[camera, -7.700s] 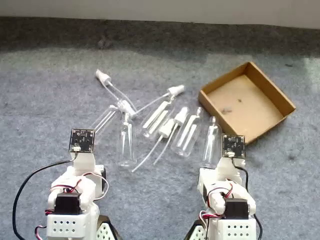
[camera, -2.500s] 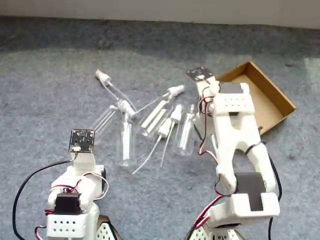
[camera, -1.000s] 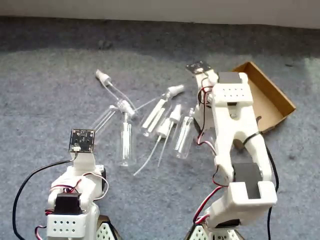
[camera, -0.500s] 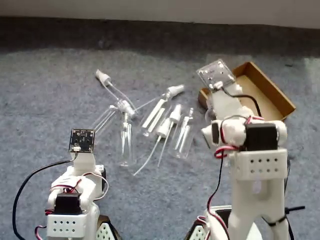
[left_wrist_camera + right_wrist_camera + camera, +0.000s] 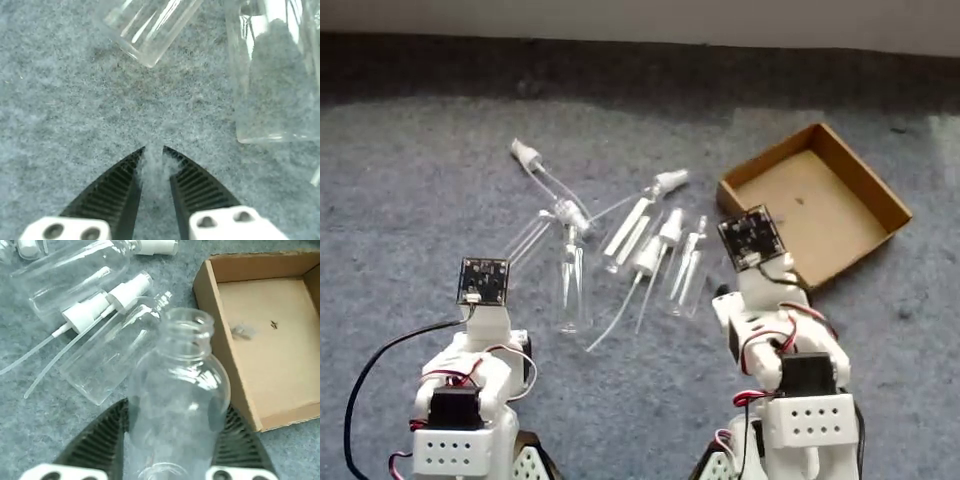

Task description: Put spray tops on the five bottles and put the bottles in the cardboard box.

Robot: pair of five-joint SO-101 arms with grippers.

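Note:
In the right wrist view my right gripper [image 5: 175,437] is shut on a clear open-necked bottle [image 5: 180,385], its neck pointing away from the wrist, near the cardboard box [image 5: 260,325]. Two more clear bottles [image 5: 112,357] [image 5: 70,280] lie beside white spray tops [image 5: 112,300] with long tubes. From above, several bottles [image 5: 570,275] [image 5: 685,268] and spray tops [image 5: 527,153] [image 5: 670,182] lie scattered mid-table. My left gripper [image 5: 154,150] rests shut on the carpet, nothing in it, just short of two bottle bases [image 5: 150,22] [image 5: 272,75].
The cardboard box [image 5: 815,200] sits at the right, its floor bare apart from small specks. Grey carpet [image 5: 420,200] covers the table, with free room at far left. A dark strip runs along the back edge.
The right arm has drawn back from beside the box toward its base, carrying the bottle. The left arm has kept still.

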